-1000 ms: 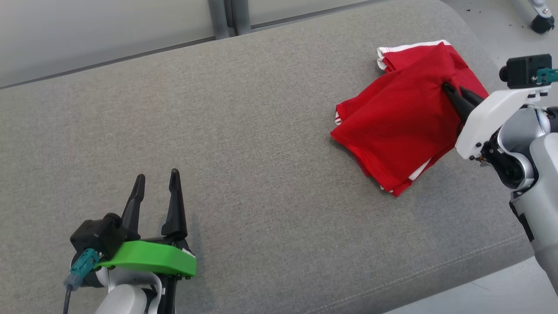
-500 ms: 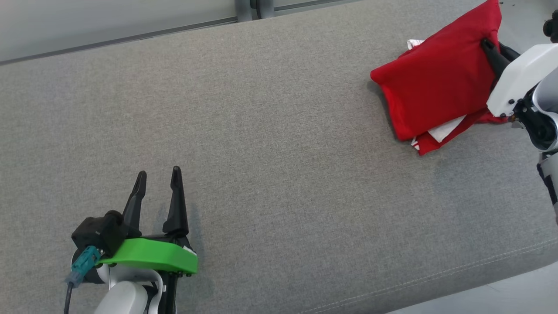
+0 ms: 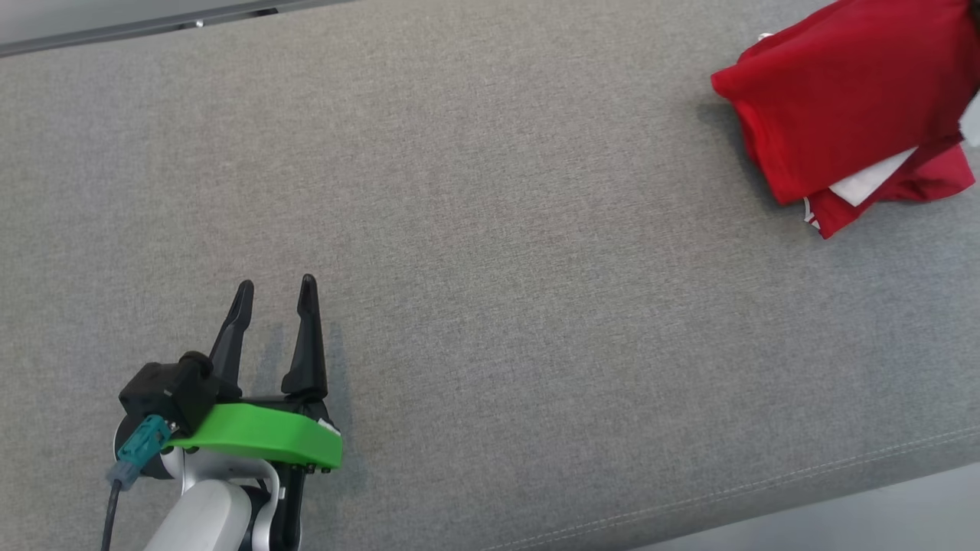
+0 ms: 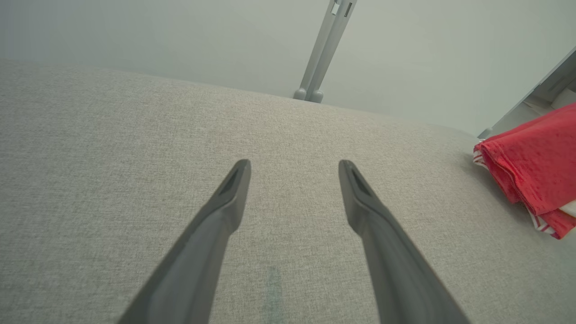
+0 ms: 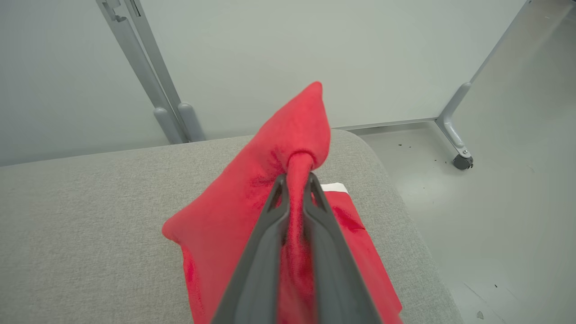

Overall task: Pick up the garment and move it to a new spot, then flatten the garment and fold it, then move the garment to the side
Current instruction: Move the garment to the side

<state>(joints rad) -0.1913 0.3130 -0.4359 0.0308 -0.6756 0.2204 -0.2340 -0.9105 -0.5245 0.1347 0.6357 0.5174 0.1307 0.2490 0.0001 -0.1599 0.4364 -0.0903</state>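
Observation:
The garment (image 3: 842,107) is a folded red cloth with white trim, lifted at the far right end of the grey cushioned bench (image 3: 490,229). It also shows in the left wrist view as the red garment (image 4: 535,171) at the right edge. My right gripper (image 5: 294,182) is shut on a pinched fold of the garment (image 5: 270,180), and the cloth hangs down around its fingers. My left gripper (image 3: 276,295) stands open low over the bench near the front left, far from the cloth, with nothing between its fingers (image 4: 234,189).
The bench's rounded right end (image 5: 396,198) drops to a pale floor. A wheeled metal leg (image 5: 454,139) stands on the floor to the right. Grey posts (image 5: 166,103) rise against the pale wall behind the bench.
The right gripper has carried the garment up and to the right, toward the bench's end. The head camera has also shifted. The left gripper has moved only a little.

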